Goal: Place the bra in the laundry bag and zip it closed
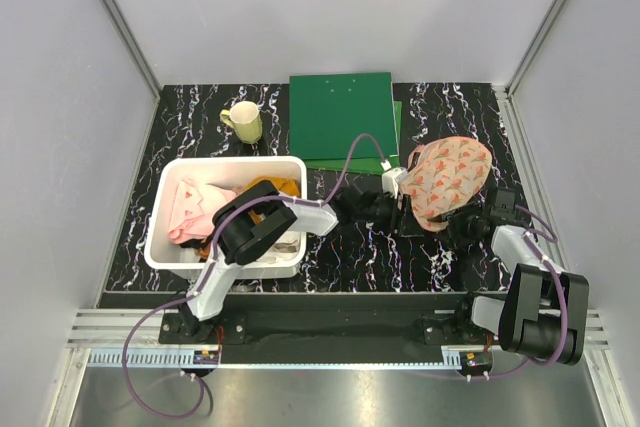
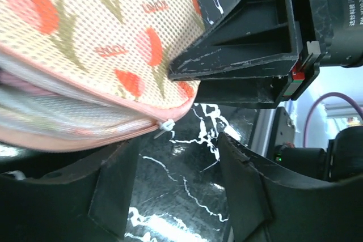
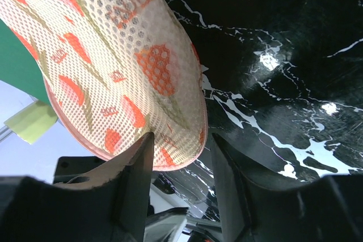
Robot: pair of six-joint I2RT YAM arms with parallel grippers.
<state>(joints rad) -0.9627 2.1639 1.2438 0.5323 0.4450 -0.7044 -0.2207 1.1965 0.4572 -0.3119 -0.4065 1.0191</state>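
Broadly: a black, white-veined bench (image 1: 400, 267) fills the floor of a pale-walled cell, with both arm bases at its near edge.

- Left arm (image 1: 255, 227): reaches across the white bin and right toward the middle of the bench.
- Right arm (image 1: 535, 307): folded short, wrist turned in toward the same spot.
- White bin (image 1: 230, 162): near-left on the bench. It holds a pale pink cloth (image 1: 190, 207) at its left and an orange garment (image 1: 275, 187) toward its far right.
- Green folder (image 1: 340, 112): lies flat at the far middle.
- Laundry bag (image 1: 455, 177): right of centre, its far-left edge just over the folder's corner. Cream mesh with red-and-green motifs, domed. It sits between the two wrists.
- Cup (image 1: 243, 123): pale yellow-green, upright, beyond the bin.
- Right gripper (image 3: 182, 136): closing on the laundry bag's near rim. The mesh edge fills the space between its fingers; the left wrist view shows one finger lying on the top of the mesh.
- Left gripper (image 2: 178, 139): jaws apart, bare bench showing between them, nothing held. It sits just below the bag's edge.
- Pink rim (image 2: 68, 140): gapes slightly on that side, with whitish and pale pink layers in the slit. Whether that is the bra, cannot tell.
- Zipper pull (image 2: 165, 126): small, whitish, at the end of the slit, just above the open jaws and not touching them.
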